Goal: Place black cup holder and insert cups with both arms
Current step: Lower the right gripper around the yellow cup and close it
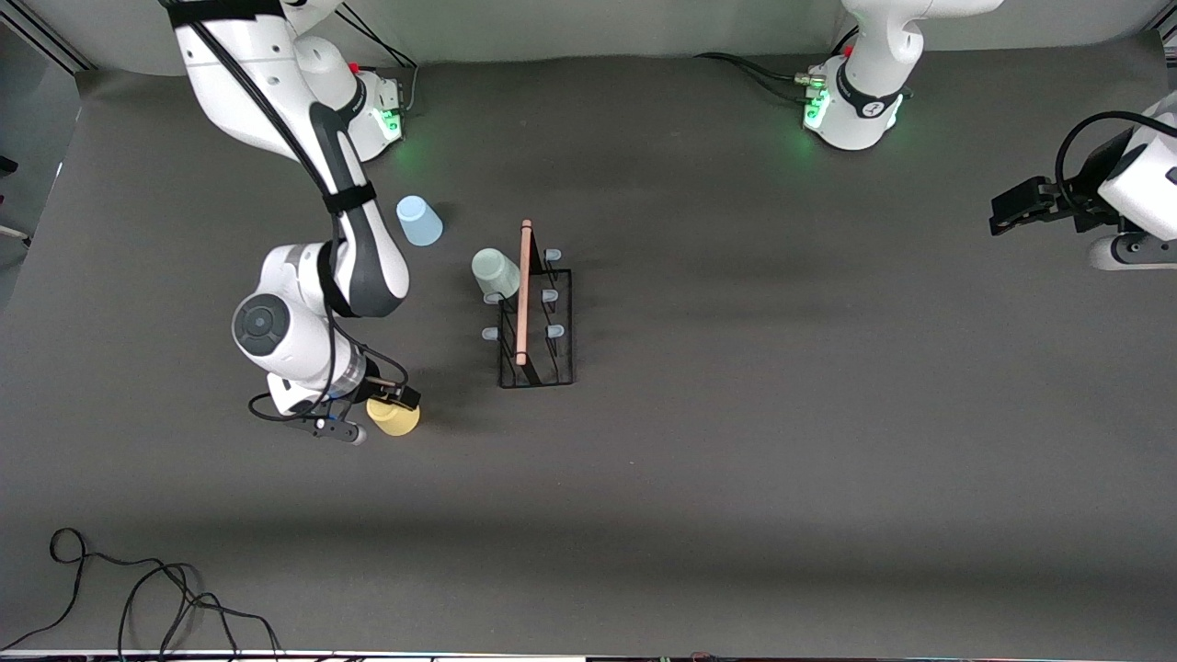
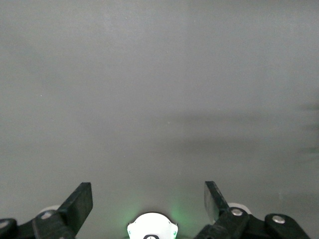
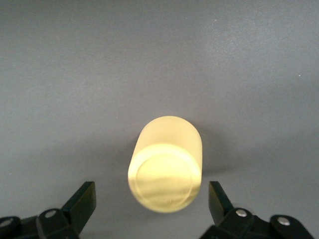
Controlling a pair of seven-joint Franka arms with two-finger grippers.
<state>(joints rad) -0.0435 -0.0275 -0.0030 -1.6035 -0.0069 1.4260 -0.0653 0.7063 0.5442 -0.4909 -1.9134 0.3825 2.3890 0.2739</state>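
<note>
Rack (image 1: 537, 317) stands mid-table, one green cup (image 1: 496, 273) hung on it; blue cup (image 1: 419, 221) sits nearby. Right gripper (image 1: 394, 401), fingers wide apart, straddles the yellow cup (image 1: 395, 418) without gripping. Left gripper (image 1: 1021, 210) waits, spread, empty.

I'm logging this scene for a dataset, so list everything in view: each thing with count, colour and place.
Cup holder: one, black wire with wooden rod, standing mid-table.
Green cup: one, pale green, on a peg of the holder, at its end farthest from the front camera.
Blue cup: one, light blue, upside down on the table, toward the right arm's end from the holder.
Yellow cup: one, upside down on the table, nearer the front camera than the blue cup.
Cable: one, black, by the table edge nearest the front camera.
Right gripper: open, fingers either side of the yellow cup.
Left gripper: open, waiting over bare table at the left arm's end.
</note>
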